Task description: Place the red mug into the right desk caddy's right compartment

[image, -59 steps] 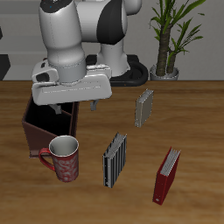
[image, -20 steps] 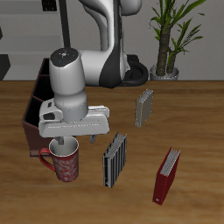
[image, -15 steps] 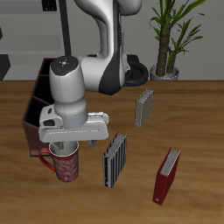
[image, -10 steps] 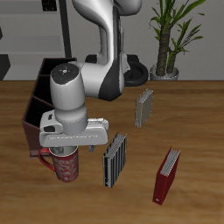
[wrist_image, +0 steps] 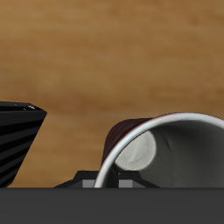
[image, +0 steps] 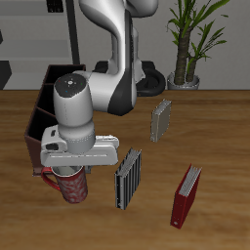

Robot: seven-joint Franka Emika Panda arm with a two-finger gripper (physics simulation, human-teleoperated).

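I am hanging my gripper [image: 70, 172] low over the red mug [image: 72, 185], which is standing upright on the wooden table [image: 215, 127], just beside the dark maroon caddy [image: 39, 122], toward the table's front edge. The mug is glossy ceramic with pale speckles; in my wrist view its round white rim [wrist_image: 166, 149] is looking smooth. Whether my jaws are spread or pinching, I cannot tell.

Wooden table [image: 220, 127], potted plant [image: 191, 39] behind, grey wall, dark shelving [image: 24, 34] at back.
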